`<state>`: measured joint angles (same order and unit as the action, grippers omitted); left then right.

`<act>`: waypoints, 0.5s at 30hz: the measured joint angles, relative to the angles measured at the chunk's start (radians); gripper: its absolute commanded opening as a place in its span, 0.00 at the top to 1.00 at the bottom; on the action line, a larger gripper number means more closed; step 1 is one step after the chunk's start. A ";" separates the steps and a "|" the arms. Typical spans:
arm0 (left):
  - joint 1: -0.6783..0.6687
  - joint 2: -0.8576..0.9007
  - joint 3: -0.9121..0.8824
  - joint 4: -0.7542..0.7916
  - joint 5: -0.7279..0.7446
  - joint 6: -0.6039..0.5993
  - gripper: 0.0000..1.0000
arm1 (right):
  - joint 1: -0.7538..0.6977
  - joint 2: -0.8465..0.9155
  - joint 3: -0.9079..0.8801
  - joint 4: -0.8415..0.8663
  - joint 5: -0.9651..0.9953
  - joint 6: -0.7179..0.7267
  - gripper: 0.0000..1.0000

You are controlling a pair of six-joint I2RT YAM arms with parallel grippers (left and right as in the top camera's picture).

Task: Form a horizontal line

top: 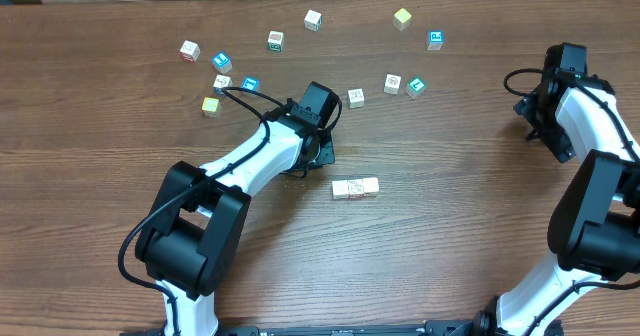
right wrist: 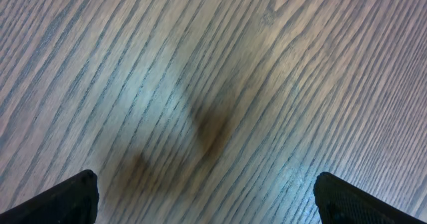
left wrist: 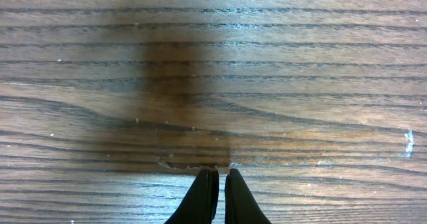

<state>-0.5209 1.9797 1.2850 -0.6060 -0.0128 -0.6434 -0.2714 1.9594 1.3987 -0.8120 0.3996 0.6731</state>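
Note:
A short straight row of touching pale cubes lies on the wooden table, near its middle. I can tell its middle cube apart by its printed marks. My left gripper hovers just up and left of the row. In the left wrist view its fingers are shut with nothing between them, over bare wood. My right gripper is at the far right, away from all cubes. In the right wrist view its fingers are wide open over bare wood. The row shows in neither wrist view.
Loose cubes lie scattered across the back: white, blue, yellow, white, yellow, blue, white, white and others. A black cable loops over the left arm.

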 measured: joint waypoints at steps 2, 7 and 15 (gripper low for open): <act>0.000 0.000 0.000 0.000 0.000 0.000 0.93 | 0.000 0.000 0.000 0.000 0.000 0.000 0.00; 0.000 0.000 0.000 -0.006 0.000 0.000 0.92 | 0.000 0.000 0.000 0.000 0.000 0.000 0.00; 0.000 0.000 0.001 -0.013 0.000 0.002 0.83 | 0.000 0.000 0.000 0.000 0.000 0.000 0.00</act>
<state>-0.5209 1.9800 1.2858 -0.6193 -0.0128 -0.6418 -0.2714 1.9594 1.3987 -0.8120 0.3996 0.6727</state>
